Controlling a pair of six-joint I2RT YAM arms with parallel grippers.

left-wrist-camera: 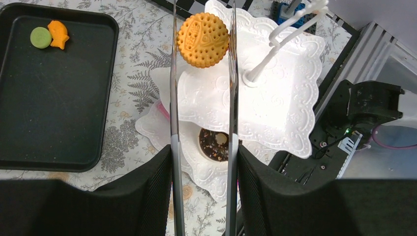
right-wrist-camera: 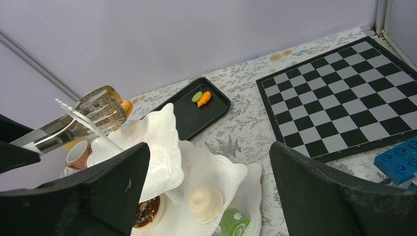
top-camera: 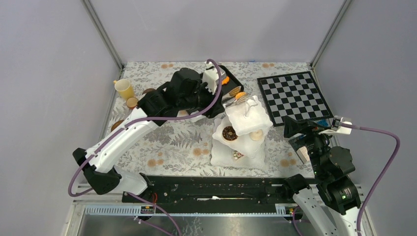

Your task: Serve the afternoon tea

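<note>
The left hand (left-wrist-camera: 204, 164) clamps tongs (left-wrist-camera: 173, 98) pinching a biscuit (left-wrist-camera: 202, 40) over the stand (left-wrist-camera: 290, 98).

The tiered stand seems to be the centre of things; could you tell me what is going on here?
The left gripper holds silver tongs, which pinch a round orange biscuit over the top-tier edge of the white stand. The right gripper hangs open and empty beside the stand. A green macaron and an orange fish cake lie on the black tray.
</note>
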